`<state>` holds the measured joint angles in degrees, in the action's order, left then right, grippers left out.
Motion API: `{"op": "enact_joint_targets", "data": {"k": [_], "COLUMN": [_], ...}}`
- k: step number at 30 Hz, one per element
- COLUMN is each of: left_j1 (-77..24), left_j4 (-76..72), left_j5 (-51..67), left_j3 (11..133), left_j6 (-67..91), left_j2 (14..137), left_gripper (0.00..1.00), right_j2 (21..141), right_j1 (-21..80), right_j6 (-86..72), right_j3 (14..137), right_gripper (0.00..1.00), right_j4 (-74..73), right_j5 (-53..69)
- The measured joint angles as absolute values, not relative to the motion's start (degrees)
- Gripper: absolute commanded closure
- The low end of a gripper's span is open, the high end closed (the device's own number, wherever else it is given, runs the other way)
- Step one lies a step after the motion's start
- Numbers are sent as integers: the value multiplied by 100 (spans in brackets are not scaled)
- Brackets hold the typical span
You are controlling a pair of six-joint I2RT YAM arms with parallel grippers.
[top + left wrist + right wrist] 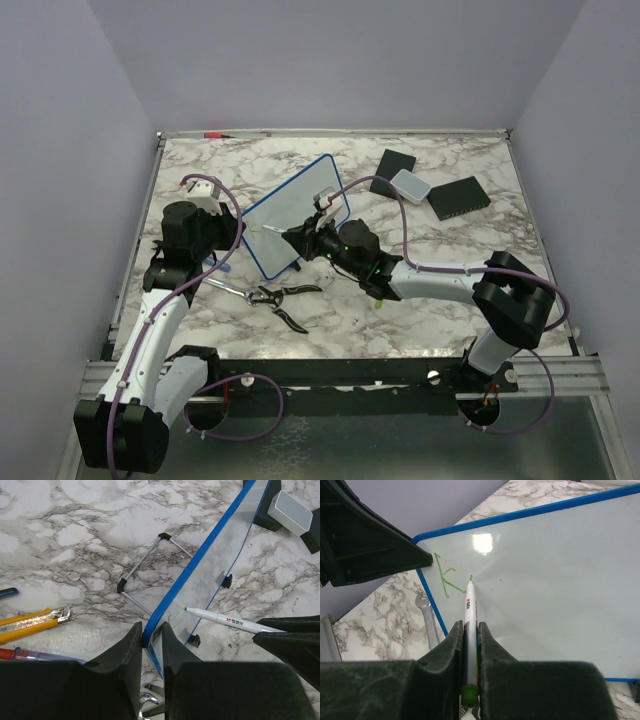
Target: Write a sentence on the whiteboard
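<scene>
Black fingers of the right gripper (469,627) fill the foreground, pinched tight on a white marker (469,605) with only the barrel's width between them. The marker's green tip is pressed to the face of the whiteboard (545,580). And the sentence (444,580)? Just a green "K" shows near the board's upper-left corner in the right wrist view, plus a tiny green fleck at the tip, just right of that letter.

Over on the other side, the left gripper (151,627) has its two fingers squeezed onto the whiteboard's blue frame at a rounded corner, one finger on each face of the board.

From above, the whiteboard stands tilted on its edge on the marble table (450,300), between the two grippers, its writing face turned toward the right arm. A thin wire stand (145,575) lies flat on the marble behind the board.

Pliers (280,298) sit near the board's lower edge on the near side, handles spread. Two black pads (460,197) and a small white box (409,183) lie to the right of the board, apart from it. A yellow utility knife (30,622) and a red pen (30,655) rest to the left of the board's held corner, and a wrench (427,620) lies just below that same corner.
</scene>
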<state>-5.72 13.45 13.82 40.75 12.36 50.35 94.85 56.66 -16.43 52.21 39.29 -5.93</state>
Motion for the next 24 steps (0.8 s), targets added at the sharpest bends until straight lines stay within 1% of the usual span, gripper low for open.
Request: {"op": "enact_joint_targets", "data": {"k": [24], "left_j1": [-576], "left_j4": [1350], "left_j5": [1376], "left_j3": [4075], "left_j6": [1236], "left_j2": [5024], "left_gripper": [86], "right_j2": [9408], "right_j1": [5666], "right_j6": [-1743], "right_j3": [5043], "right_gripper": [99], "right_j4": [3874], "right_j5": [-593]}}
